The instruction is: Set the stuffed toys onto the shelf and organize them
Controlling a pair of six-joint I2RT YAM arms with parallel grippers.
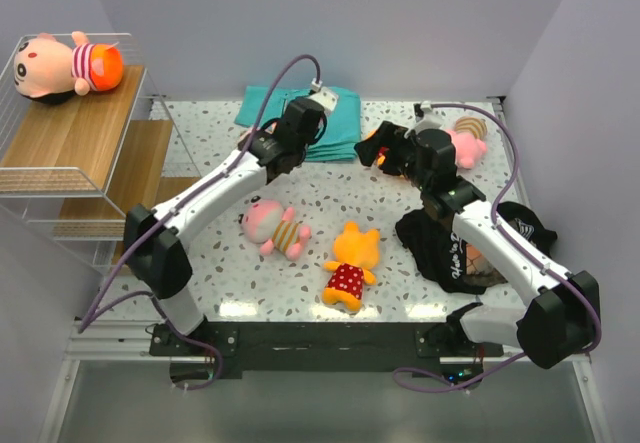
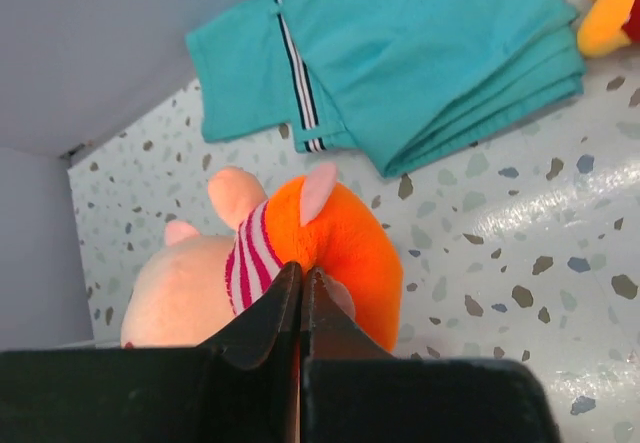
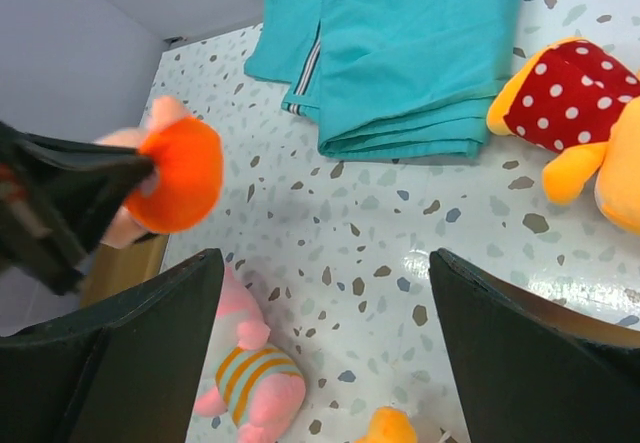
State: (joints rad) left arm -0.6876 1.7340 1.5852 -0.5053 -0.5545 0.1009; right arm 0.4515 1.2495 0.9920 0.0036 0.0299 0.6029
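Note:
My left gripper point(image 2: 301, 268) is shut on the orange trousers of a peach doll with a red-striped shirt point(image 2: 250, 258), held above the table; it also shows in the right wrist view point(image 3: 180, 168). From above, the left gripper point(image 1: 300, 128) hides it. A like doll point(image 1: 65, 63) lies on the top board of the shelf point(image 1: 75, 138). My right gripper point(image 3: 325, 258) is open and empty, beside an orange doll in a red dotted dress point(image 3: 575, 93). A pink striped doll point(image 1: 272, 228) and a second orange doll point(image 1: 350, 263) lie mid-table. Another pink doll point(image 1: 467, 145) lies far right.
A folded teal cloth point(image 1: 310, 113) lies at the back of the table, just beyond the left gripper. A black garment point(image 1: 465, 253) lies under the right arm. Grey walls close in the back and right side.

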